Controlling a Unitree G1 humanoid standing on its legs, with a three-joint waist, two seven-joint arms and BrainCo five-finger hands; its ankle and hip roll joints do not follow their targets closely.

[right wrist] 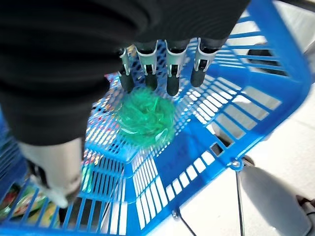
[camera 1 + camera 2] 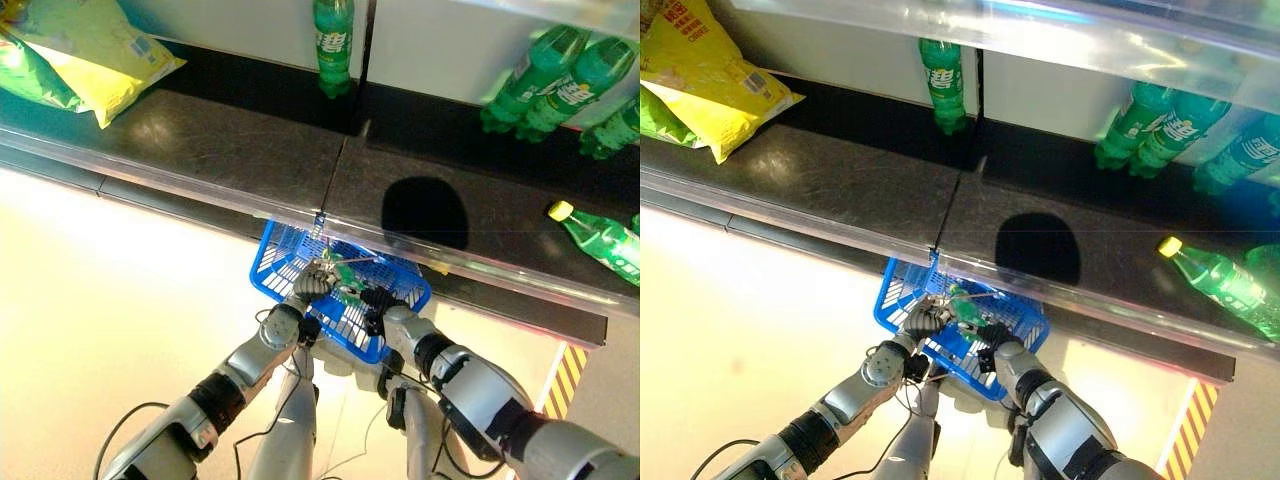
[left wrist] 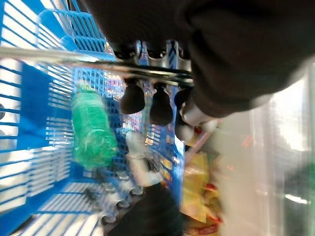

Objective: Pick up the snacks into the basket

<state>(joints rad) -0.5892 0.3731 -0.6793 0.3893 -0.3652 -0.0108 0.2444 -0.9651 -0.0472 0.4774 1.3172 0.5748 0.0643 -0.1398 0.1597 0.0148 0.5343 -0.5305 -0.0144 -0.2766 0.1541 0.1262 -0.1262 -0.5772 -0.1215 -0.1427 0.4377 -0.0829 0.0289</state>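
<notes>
The blue basket (image 2: pixel 290 262) hangs at lower centre of the eye views, just under the shelf edge (image 2: pixel 200 185), with both hands at it. The left hand (image 2: pixel 312 285) is curled round the basket's wire handle (image 3: pixel 59 55), as its wrist view shows. The right hand (image 2: pixel 378 300) sits at the basket's near rim with its fingers (image 1: pixel 173 69) straight and apart, holding nothing, pointing down over a green bottle (image 1: pixel 145 118) lying in the basket.

The snacks still to fetch, a yellow bag (image 2: pixel 105 55) with a green bag (image 2: pixel 30 70) beside it, lie at the upper left on the shelf, well apart from both hands; the yellow bag's long axis runs diagonally toward upper left. They lie on the left arm's side, yet only the right hand is free.

Colourful packets (image 1: pixel 101 157) seem to lie outside the basket, though blur and mesh make them hard to identify. The bags are cut off by the frame edge.
</notes>
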